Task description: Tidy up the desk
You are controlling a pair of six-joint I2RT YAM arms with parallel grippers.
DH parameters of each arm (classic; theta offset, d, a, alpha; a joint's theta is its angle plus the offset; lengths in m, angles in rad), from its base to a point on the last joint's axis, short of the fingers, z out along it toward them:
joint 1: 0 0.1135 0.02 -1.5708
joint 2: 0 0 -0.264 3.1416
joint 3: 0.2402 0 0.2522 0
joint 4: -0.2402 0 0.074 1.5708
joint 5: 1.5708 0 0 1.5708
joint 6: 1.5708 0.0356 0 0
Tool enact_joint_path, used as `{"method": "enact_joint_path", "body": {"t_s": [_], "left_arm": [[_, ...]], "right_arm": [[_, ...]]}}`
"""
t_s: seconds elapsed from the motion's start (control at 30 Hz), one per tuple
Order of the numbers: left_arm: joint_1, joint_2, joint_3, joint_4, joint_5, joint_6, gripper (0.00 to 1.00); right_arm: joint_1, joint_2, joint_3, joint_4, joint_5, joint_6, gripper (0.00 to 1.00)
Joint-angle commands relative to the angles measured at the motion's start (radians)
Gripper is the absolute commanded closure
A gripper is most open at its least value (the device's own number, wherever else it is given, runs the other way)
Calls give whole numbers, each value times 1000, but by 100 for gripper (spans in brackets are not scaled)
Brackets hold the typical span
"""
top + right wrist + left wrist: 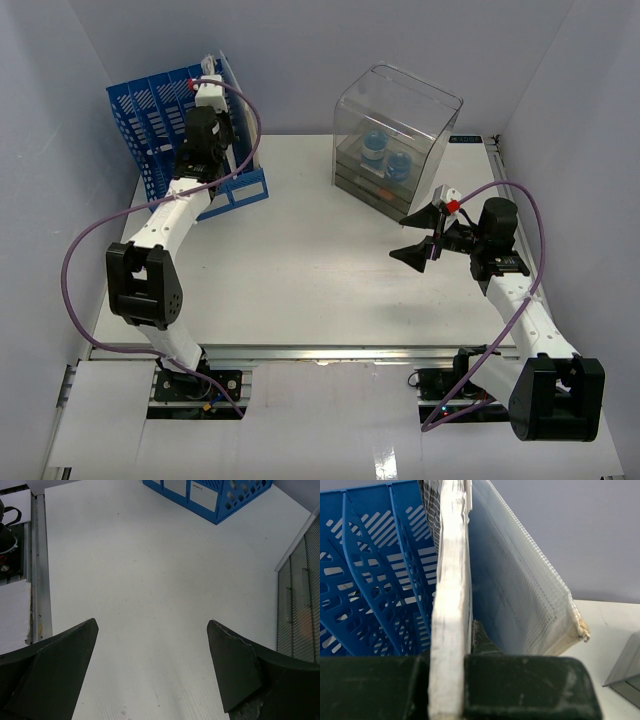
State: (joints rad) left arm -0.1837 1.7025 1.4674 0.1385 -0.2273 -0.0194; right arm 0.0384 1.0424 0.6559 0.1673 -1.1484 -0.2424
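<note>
1. My left pincer (449, 667) is clamped on the edge of a white sheaf (451, 580), upright at the blue file rack (365, 580) beside a clear mesh pouch (520, 595).
2. My right pincer (152, 630) hangs with its jaws wide apart, holding nothing.
3. The desk (140, 555) lies below it, white and flat; the rack stands at its far left corner, a clear drawer box (395, 130) toward the far right.

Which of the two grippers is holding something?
The left gripper: its jaws are shut on a flat white item at the blue file rack. The right gripper is open above the desk, holding nothing.
</note>
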Motion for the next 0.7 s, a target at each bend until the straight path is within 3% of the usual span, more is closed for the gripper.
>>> {"method": "enact_joint_path", "body": {"t_s": [0.0,0.27,0.67], "left_arm": [[-4,-12,74,67,-51,16,100],[1,-18,100,82,-95,76,100],[10,65,199,41,-90,10,100]], "right_arm": [[-11,-6,-1,29,-21,4,4],[-12,-3,1,29,-28,5,4],[-15,-5,1,28,-27,3,4]]}}
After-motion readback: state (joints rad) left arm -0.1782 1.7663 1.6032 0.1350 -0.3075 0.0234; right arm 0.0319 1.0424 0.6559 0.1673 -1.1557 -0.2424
